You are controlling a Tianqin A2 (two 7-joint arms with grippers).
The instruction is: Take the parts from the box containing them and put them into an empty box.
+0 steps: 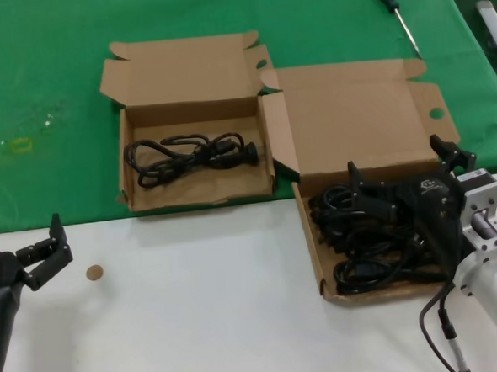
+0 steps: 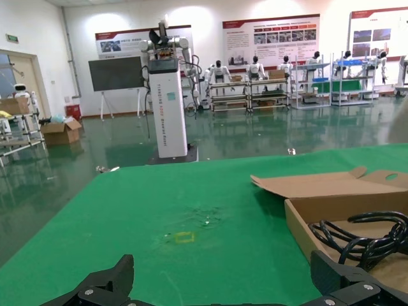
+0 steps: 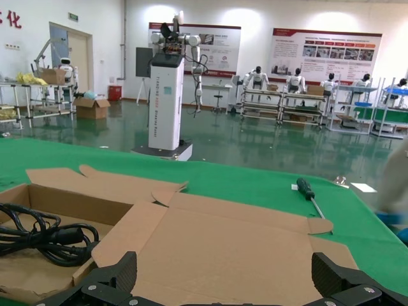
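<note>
The larger cardboard box (image 1: 314, 258) stands at the right front with its wide lid (image 1: 354, 120) open and holds several black coiled cords (image 1: 370, 238). My right gripper (image 1: 396, 162) hovers open and empty over its far part, above the cords. In the right wrist view the open right gripper (image 3: 223, 264) faces the lid (image 3: 236, 248). The smaller box (image 1: 198, 193) stands to its left, open, with one black cord (image 1: 187, 154) inside. It also shows in the left wrist view (image 2: 319, 220) with the cord (image 2: 366, 239). My left gripper (image 1: 43, 245) is open and empty at the front left.
A black-handled screwdriver (image 1: 394, 8) lies on the green cloth at the back right. A small brown disc (image 1: 94, 273) lies on the white table near the left gripper. A yellowish mark (image 1: 18, 145) is on the cloth at the left.
</note>
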